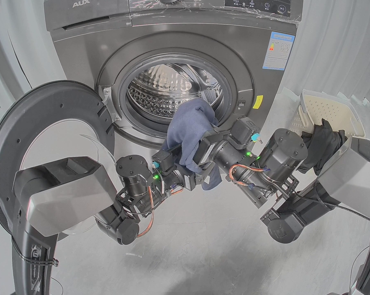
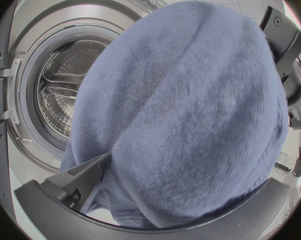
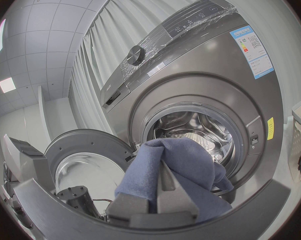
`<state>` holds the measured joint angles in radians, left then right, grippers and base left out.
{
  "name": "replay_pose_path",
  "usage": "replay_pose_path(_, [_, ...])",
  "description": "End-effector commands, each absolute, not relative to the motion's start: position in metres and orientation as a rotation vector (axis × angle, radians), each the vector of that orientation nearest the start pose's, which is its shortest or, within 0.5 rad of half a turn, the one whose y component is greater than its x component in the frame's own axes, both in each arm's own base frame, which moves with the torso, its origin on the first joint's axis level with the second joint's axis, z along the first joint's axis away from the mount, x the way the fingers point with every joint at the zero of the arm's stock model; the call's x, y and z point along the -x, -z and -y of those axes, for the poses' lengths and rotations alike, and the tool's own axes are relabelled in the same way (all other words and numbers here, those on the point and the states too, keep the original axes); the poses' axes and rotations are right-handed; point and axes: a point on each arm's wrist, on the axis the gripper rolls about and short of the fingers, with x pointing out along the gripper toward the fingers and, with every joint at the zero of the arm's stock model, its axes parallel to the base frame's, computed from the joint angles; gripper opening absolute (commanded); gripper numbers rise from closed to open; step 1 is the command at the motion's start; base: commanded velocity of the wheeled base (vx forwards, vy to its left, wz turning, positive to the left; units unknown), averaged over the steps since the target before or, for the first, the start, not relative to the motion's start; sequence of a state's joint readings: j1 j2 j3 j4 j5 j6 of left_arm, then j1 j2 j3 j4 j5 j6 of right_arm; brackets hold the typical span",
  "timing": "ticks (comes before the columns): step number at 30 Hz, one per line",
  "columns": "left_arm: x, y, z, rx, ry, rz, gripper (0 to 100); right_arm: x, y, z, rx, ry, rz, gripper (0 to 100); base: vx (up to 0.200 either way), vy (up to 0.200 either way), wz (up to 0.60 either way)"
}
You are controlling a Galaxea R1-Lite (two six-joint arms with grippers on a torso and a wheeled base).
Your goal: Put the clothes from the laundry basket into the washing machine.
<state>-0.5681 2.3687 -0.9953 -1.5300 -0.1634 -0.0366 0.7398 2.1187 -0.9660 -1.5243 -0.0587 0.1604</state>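
Observation:
A dark blue garment point(image 1: 190, 130) hangs in front of the open drum point(image 1: 168, 87) of the grey washing machine point(image 1: 90, 50), its top edge just over the drum's lower rim. My right gripper point(image 1: 204, 143) is shut on the garment from the right; in the right wrist view the garment point(image 3: 190, 157) wraps around the gripper point(image 3: 159, 187). My left gripper point(image 1: 176, 164) sits under the garment from the left, and the cloth point(image 2: 190, 117) bulges over it. A black garment point(image 1: 322, 142) hangs over the rim of the white laundry basket point(image 1: 336, 109) on the right.
The machine's round door point(image 1: 45, 115) stands swung open to the left, close to my left arm. Pale curtains point(image 1: 345, 37) hang behind the machine. Grey floor point(image 1: 201, 242) lies bare in front of the machine.

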Motion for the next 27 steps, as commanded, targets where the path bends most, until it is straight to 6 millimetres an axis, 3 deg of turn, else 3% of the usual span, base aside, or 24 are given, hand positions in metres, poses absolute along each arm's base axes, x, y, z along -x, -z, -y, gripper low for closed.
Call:
replay_pose_path(1, [-0.36,-0.059,0.231,0.064,0.718,0.125,100,-0.289,-0.167,-0.263,-0.303,-0.703,0.3,0,0.0,0.0,0.0])
replay_pose_path(3, [-0.362,-0.058,0.228,0.062,0.702,0.126,100,-0.289,-0.166,-0.262,-0.303,-0.703,0.3,0,0.0,0.0,0.0])
replay_pose_path(4, [-0.362,-0.058,0.228,0.062,0.699,0.126,0,-0.289,-0.167,-0.263,-0.303,-0.703,0.301,0,0.0,0.0,0.0])
replay_pose_path(11, [-0.361,-0.06,0.23,0.067,0.706,0.139,0,-0.289,-0.167,-0.262,-0.307,-0.7,0.302,0,0.0,0.0,0.0])
replay_pose_path(18, [-0.357,-0.075,0.228,0.081,0.705,0.168,0,-0.288,-0.173,-0.245,-0.309,-0.671,0.307,0,0.0,0.0,0.0])
replay_pose_path(27, [-0.324,-0.128,0.209,0.154,0.719,0.214,0,-0.294,-0.159,-0.211,-0.284,-0.593,0.242,0,0.0,0.0,0.0])
